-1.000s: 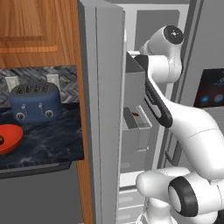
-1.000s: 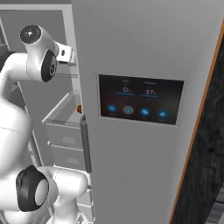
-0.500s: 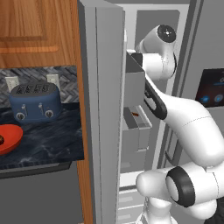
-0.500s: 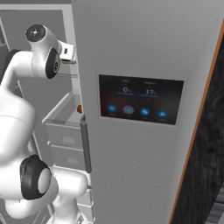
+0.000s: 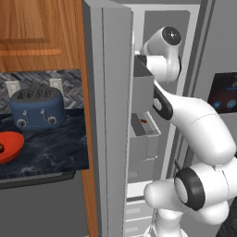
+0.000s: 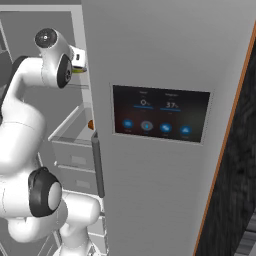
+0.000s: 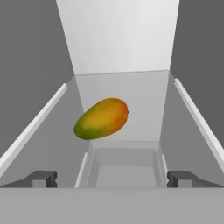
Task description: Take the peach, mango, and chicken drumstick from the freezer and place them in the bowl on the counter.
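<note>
While my gripper (image 7: 112,178) reaches into the freezer (image 5: 152,55) with jaws spread wide and nothing between them, I see the mango (image 7: 101,118) lying on a clear shelf (image 7: 122,109) straight ahead, beyond the fingertips (image 7: 41,178), untouched.

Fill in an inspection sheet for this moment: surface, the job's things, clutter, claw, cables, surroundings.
Surface: dark marbled counter to the left of the open freezer.
Job's things: mango lies on a clear freezer shelf, straight ahead of the claw, untouched. Red bowl sits on the counter at the picture's left edge; something dark shows at its rim, too small to name. A small orange thing shows on a lower freezer shelf, too small to name. Drumstick: cannot tell.
Clutter: blue toaster behind the bowl.
Claw: claw open, tips wide apart, holding nothing.
Cables: nothing seen.
Surroundings: wooden cabinet above the counter; fridge door with a lit screen.
</note>
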